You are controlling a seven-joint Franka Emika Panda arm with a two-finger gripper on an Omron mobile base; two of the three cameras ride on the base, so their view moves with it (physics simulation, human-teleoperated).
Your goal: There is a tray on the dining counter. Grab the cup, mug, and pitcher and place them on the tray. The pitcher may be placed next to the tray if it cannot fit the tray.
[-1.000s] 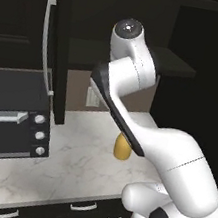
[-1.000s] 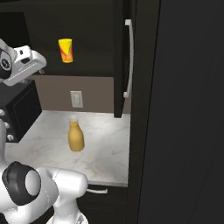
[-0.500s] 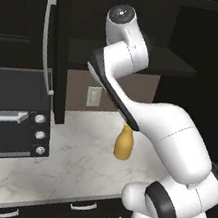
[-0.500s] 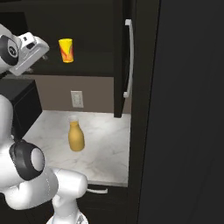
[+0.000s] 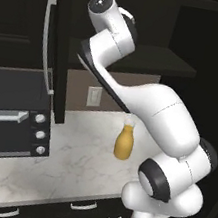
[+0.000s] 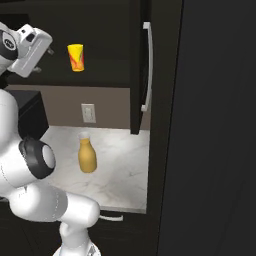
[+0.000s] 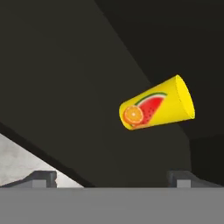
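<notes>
The yellow cup (image 6: 76,57) with a red fruit print stands on a dark shelf inside the open upper cabinet. In the hand view the cup (image 7: 157,109) lies ahead and to the right, rolled sideways by the hand's tilt. My gripper (image 6: 49,50) hangs at shelf height just left of the cup, apart from it. Its fingertips (image 7: 43,178) stand wide open with nothing between them, and the gripper (image 7: 113,179) faces the shelf. The amber pitcher (image 5: 124,143) stands upright on the marble counter below, also in the right base view (image 6: 87,156). The mug, tray and dining counter are out of view.
A black toaster oven (image 5: 8,113) sits on the marble counter (image 5: 69,170) to the left. The open cabinet door with its long handle (image 6: 146,65) hangs right of the cup. A wall outlet (image 6: 88,112) is behind the pitcher. A tall dark panel closes the right side.
The arm has swung upward, lifting the hand to shelf height and turning it toward the cup. Pitcher and cup have not moved. The jaws stayed open.
</notes>
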